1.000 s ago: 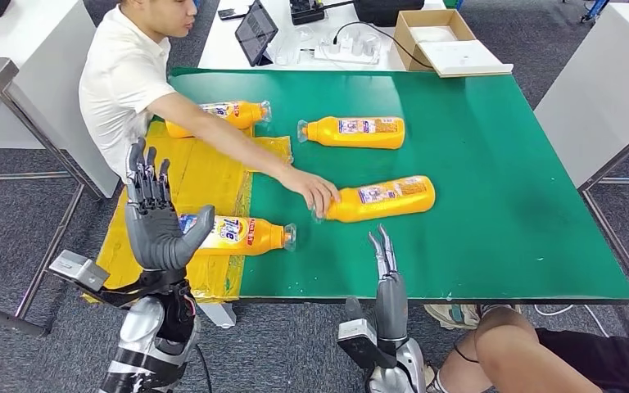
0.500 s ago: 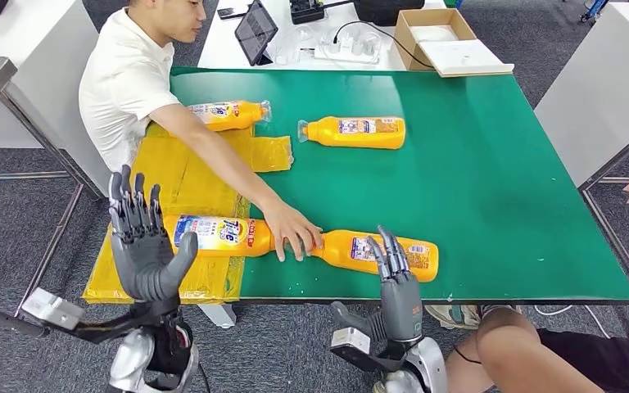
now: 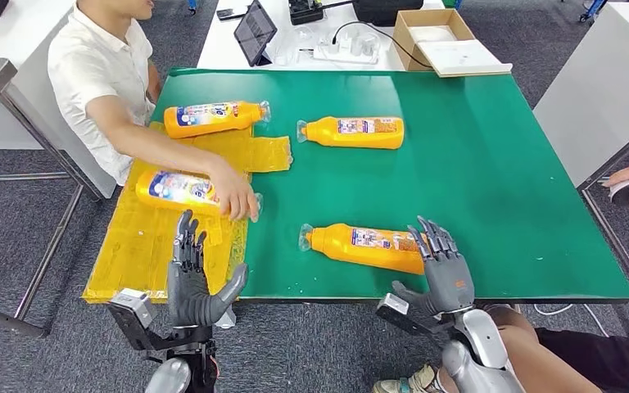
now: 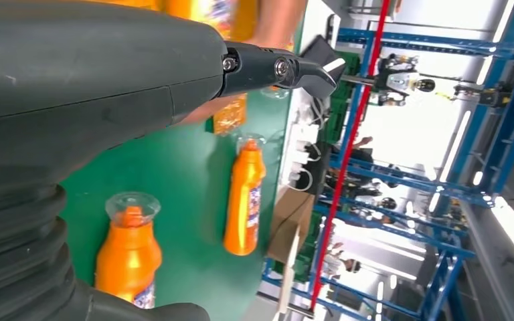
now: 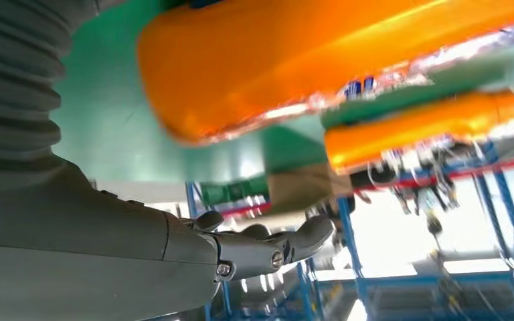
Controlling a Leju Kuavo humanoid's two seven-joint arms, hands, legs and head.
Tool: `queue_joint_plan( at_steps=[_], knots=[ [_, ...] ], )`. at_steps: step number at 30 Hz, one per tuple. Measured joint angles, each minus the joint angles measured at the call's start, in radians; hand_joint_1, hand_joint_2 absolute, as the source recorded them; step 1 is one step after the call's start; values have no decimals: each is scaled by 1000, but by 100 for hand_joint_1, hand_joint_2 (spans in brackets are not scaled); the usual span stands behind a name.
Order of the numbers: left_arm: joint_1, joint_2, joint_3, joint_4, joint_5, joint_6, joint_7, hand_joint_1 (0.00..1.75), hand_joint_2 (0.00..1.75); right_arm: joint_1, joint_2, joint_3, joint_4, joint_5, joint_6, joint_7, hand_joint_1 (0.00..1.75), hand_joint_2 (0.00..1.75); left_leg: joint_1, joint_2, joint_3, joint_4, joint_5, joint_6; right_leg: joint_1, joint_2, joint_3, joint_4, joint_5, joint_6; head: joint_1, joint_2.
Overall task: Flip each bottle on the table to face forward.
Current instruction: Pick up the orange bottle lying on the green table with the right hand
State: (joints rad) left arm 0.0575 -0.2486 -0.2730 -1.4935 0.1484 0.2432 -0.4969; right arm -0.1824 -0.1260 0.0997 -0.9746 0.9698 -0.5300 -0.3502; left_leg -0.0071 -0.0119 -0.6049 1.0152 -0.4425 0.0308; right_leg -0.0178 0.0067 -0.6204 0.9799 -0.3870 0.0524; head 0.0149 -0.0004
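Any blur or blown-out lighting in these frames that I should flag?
Head view: sharp and evenly lit, labels on the bottles readable. Left wrist view: the left hand is close and soft, background lights overexposed. Right wrist view: the near bottle is blurred, with a washed-out bright background.

Orange bottles [image 3: 366, 246] (green table [image 3: 491, 164])

lighting: bright, even, overhead; shadows soft and short. head view: sharp throughout, slight bowing at edges, faint sheen on green table [image 3: 500, 164]. left wrist view: background blown out by ceiling strip lights; near hand [image 4: 87, 87] soft. right wrist view: nearest orange bottle [image 5: 321, 60] blurred, glare behind.
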Motion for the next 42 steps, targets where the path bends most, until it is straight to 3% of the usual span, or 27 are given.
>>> queue_joint_plan(
  at_steps=[3, 7, 19, 21, 25, 30, 34, 39, 42],
  knots=[
    [-9, 0, -6, 22, 62, -59, 55, 0, 175, -65, -3, 17, 89, 27, 6, 49, 0, 175, 0, 0, 0, 0, 0, 0, 0, 0, 0, 0, 0, 0, 0, 0],
    [-10, 0, -12, 38, 74, -79, 64, 0, 175, -115, -13, 44, 173, 69, -35, 82, 0, 175, 0, -1, -1, 0, 0, 0, 0, 0, 0, 0, 0, 0, 0, 0],
    [-15, 0, -13, 58, 72, -79, 62, 0, 175, -198, -7, 61, 291, 14, 14, 75, 0, 175, 0, -2, -1, 0, 0, 0, 0, 0, 0, 0, 0, 0, 0, 0],
    [-18, 0, -14, 60, 72, -80, 62, 0, 175, -211, -3, 64, 314, 12, 36, 78, 0, 175, 0, -2, -1, 0, 0, 0, 0, 0, 0, 0, 0, 0, 0, 0],
    [-24, 0, -18, 60, 72, -83, 67, 0, 175, -251, 4, 78, 375, 9, 133, 101, 30, 175, 0, 0, 1, 0, 0, 0, 0, 0, 1, 0, 0, 0, 0, 0],
    [-25, 1, -18, 60, 72, -86, 76, 0, 175, -290, 5, 96, 424, 4, 207, 111, 30, 175, 0, 2, 5, 0, -1, 0, 0, 1, 5, -1, -1, 0, 0, 0],
    [-24, 1, -18, 60, 72, -86, 78, 0, 175, -300, 6, 104, 442, 3, 209, 111, 173, 175, 0, 2, 8, 0, -1, 0, 0, 1, 7, -1, -1, 0, 0, 0],
    [-25, 1, -18, 60, 72, -89, 79, 0, 175, -308, 6, 108, 451, -32, 217, 84, 175, 175, 0, 2, 10, 0, -1, 0, 0, 1, 9, -1, -1, 0, 0, 0],
    [-28, 2, -19, 61, 81, -114, 79, 0, 175, -308, 7, 106, 453, -93, 252, 15, 175, 175, 0, 2, 10, 0, -1, 0, 1, 1, 9, -1, -1, 0, 0, 0]
  ],
)
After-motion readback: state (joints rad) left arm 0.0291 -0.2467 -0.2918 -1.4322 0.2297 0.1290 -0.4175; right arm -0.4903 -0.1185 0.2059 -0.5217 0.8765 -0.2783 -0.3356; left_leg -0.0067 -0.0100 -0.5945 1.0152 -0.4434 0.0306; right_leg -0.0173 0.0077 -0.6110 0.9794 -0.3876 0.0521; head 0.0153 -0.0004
